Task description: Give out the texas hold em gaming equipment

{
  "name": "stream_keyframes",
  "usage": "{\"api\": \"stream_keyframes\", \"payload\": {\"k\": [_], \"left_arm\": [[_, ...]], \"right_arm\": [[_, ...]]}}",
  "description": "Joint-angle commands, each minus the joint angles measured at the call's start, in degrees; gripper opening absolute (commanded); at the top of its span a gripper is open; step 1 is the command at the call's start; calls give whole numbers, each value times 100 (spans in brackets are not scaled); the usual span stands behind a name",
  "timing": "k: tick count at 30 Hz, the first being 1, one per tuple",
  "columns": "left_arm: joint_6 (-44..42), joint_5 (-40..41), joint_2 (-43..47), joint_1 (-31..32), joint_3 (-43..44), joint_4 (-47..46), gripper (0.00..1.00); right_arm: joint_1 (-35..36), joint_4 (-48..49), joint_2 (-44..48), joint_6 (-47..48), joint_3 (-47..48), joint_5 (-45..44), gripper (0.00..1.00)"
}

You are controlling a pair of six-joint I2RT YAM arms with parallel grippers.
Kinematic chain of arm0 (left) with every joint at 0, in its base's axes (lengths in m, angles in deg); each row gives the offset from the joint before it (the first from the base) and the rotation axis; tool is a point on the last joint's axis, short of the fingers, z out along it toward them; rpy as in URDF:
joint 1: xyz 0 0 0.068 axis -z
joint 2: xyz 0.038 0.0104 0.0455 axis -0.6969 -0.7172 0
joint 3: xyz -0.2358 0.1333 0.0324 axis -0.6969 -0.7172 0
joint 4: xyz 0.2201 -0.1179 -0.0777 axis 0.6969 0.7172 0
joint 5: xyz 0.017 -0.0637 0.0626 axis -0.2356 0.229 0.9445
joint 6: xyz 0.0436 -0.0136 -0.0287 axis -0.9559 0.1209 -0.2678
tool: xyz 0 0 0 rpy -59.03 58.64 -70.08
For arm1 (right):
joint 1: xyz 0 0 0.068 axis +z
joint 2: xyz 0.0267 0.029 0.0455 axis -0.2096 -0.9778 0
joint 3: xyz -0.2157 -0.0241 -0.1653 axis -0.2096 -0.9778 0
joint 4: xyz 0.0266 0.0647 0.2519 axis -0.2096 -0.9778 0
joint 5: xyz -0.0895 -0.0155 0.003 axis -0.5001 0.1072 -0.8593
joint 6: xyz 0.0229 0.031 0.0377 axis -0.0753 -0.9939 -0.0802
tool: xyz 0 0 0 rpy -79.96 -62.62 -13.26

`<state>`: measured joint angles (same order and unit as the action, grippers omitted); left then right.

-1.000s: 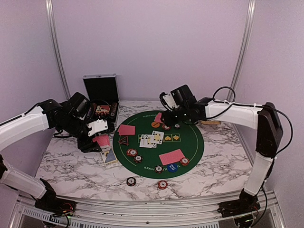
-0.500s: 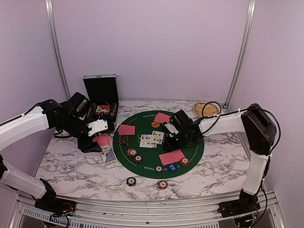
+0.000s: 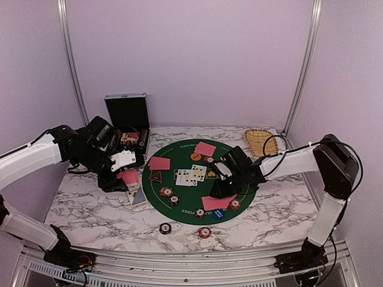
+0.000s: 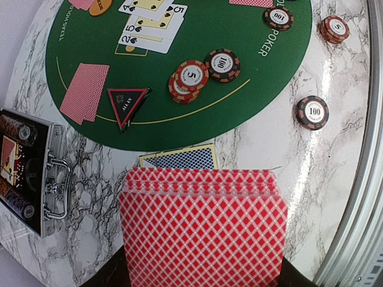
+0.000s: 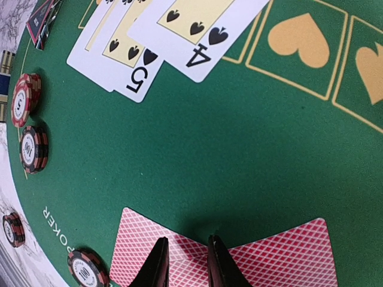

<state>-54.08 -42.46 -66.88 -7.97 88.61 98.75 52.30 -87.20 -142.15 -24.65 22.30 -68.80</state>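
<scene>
Now L gripper (image 3: pixel 124 170) clamped 1 deck (image 4: pixel 203 230); R gripper (image 5: pixel 187 239), barely parted, touched 2 face-down cards (image 5: pixel 281 254). 3 face-up cards (image 5: pixel 161 42) lay nearby.

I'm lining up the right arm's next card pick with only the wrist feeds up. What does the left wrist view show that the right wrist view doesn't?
Only the left wrist: the held stack of red-backed cards filling the foreground, and the black case on the marble.
Only the right wrist: the right gripper, fingers slightly apart, tips down on a face-down pair, plus the gold hearts printed on the mat.
Both: the green mat, the face-up spade cards, the 5 chip stack and the 100 chip stack.
</scene>
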Motion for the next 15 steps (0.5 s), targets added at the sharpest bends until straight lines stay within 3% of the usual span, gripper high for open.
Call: {"api": "stream_keyframes", "payload": {"k": [1,8,10,15], "left_arm": [[26,-122,-7,-21,112,-7,0],[56,-170,-39,-17,173,-5,0],[55,-197,-27,-17,178,-7,0],[62,-215,-71,-9,220,-7,0]], "right_arm": [[-41,-247,293,-135,20,14,22],[-39,-219,276,-315,878,290,27],[-19,21,268,-579,1069,669,35],[177,1152,120,-1765,1277,1657,68]]}}
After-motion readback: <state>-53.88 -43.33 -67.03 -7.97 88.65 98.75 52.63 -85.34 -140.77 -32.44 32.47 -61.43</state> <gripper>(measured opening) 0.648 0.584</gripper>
